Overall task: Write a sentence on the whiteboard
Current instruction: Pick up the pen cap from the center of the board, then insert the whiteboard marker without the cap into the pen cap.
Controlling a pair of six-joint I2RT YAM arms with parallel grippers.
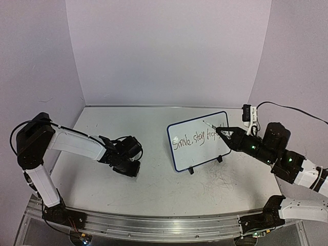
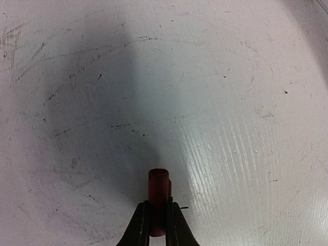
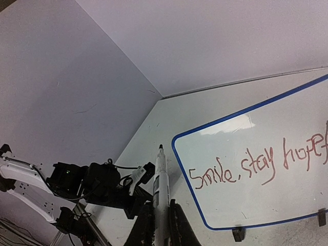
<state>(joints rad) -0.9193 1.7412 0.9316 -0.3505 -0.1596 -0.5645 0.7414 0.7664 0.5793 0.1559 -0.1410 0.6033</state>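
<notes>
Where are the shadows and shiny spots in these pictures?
Left wrist view: a big soft shadow darkens the table ahead of the left pincer and its red cap, with glare streaks beside it. Right wrist view: a white glare patch near the top edge of the whiteboard. Top external view: soft, even light.

Left arm [image 1: 77, 144] rises from its base at the near left corner, the white forearm sloping down toward the centre. The left gripper [image 1: 129, 164] points downward, its black fingers [image 2: 138, 225] pinched on a red-brown cap [image 2: 158, 187]. Right arm [image 1: 292, 166] folds low over its base at the near right and stretches leftward. The right gripper [image 1: 228, 136] is clamped around a white marker [image 3: 160, 195] whose tip juts beyond the jaws.
</notes>
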